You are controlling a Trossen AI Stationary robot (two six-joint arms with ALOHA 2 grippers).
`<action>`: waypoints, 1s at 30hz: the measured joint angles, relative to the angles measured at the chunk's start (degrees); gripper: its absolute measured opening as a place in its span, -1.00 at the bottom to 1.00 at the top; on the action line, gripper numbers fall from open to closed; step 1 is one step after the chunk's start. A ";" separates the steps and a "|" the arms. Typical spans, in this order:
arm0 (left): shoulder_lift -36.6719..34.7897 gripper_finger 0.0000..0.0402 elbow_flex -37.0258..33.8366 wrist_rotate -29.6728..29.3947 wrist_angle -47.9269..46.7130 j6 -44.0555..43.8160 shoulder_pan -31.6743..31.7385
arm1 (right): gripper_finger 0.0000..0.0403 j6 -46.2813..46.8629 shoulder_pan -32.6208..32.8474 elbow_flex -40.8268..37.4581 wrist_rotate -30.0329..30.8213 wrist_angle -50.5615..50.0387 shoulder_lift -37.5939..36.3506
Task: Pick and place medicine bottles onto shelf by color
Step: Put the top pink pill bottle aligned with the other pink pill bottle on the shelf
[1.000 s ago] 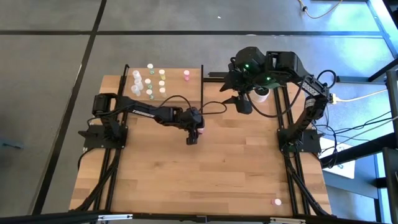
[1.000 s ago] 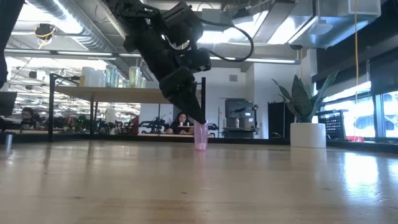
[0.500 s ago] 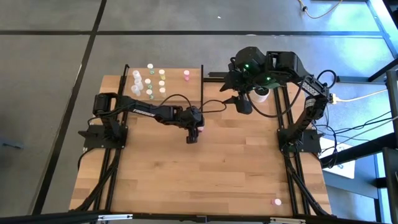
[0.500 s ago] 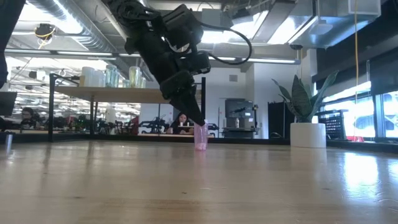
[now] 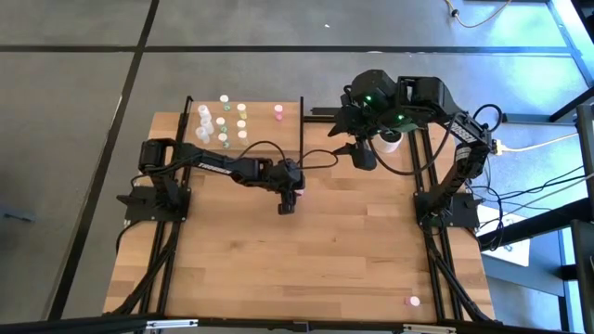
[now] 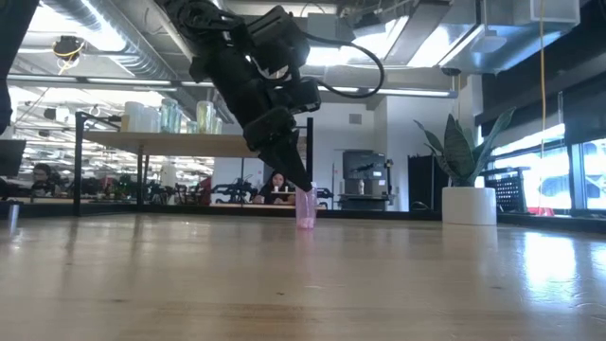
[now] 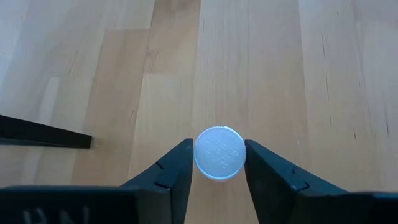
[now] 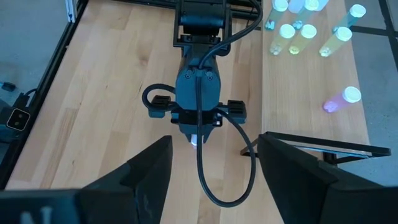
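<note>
1. Left tool (image 7: 216, 163) stands at the middle of the light-wood plank table (image 5: 306, 269), slanting down over a small pink-tinted medicine bottle with a round white cap (image 7: 219, 153); its two dark fingers (image 7: 173, 169) flank the cap, narrowed until almost touching, but I cannot tell whether the grip is firm.
2. That bottle stands upright, long axis vertical, directly between the fingers, so the coming move looks like a final squeeze and a straight lift.
3. From the bottle, the raised light-wood shelf with black posts (image 5: 264, 125) lies toward eleven o'clock in the high view, holding white, green, yellow and one pink-topped bottle (image 5: 277, 110).
4. Right tool (image 8: 213, 165) waits wide open and empty, hanging above the table's far edge at one o'clock.
5. Another pink bottle (image 5: 414, 301) sits near the table's five o'clock corner, closer to the right arm.
</note>
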 joint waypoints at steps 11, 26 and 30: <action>-0.03 -0.47 0.00 -0.02 0.03 -0.53 -0.81 | 0.18 0.00 0.00 0.02 0.00 0.00 0.00; -8.94 -0.48 0.02 0.43 -2.90 -8.07 -0.76 | 0.19 -0.22 0.00 0.02 0.00 -0.02 0.00; -14.39 -0.48 0.02 -1.74 -5.59 -10.35 -0.85 | 0.19 -0.22 0.00 0.02 0.00 -0.02 0.00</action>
